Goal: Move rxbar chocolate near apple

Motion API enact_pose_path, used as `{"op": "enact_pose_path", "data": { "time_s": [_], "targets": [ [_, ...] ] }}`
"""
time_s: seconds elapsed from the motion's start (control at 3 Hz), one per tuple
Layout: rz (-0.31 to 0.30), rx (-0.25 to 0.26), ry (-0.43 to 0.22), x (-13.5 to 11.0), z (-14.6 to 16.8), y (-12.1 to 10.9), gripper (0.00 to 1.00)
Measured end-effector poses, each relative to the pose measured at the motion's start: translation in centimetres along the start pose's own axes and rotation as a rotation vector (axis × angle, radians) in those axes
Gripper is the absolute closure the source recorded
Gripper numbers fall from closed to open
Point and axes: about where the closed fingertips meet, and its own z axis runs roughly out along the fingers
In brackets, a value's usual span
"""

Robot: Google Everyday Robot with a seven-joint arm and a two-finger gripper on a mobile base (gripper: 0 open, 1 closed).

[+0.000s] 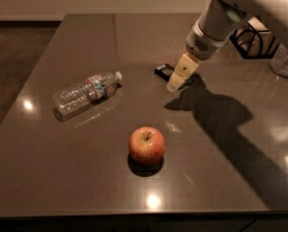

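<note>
The rxbar chocolate (163, 70) is a small flat black bar lying on the dark table (76, 168), just right of the middle and toward the back. My gripper (179, 79) hangs from the white arm coming in from the upper right. It sits over the bar's right end and hides that part. The red apple (147, 145) stands upright with its stem up near the table's front, well apart from the bar and below and left of the gripper.
A clear plastic water bottle (85, 94) lies on its side to the left of the bar. A black wire stand (252, 41) and a clear glass object (285, 62) are at the back right. The table's front edge runs close below the apple.
</note>
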Motion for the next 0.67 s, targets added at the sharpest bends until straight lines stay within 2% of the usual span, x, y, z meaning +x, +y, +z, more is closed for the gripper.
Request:
{"op": "enact_pose_path", "data": {
  "time_s": [0.67],
  "targets": [
    [0.071,0.004,0.068,0.4,3.7,-1.6,0.0]
  ]
}}
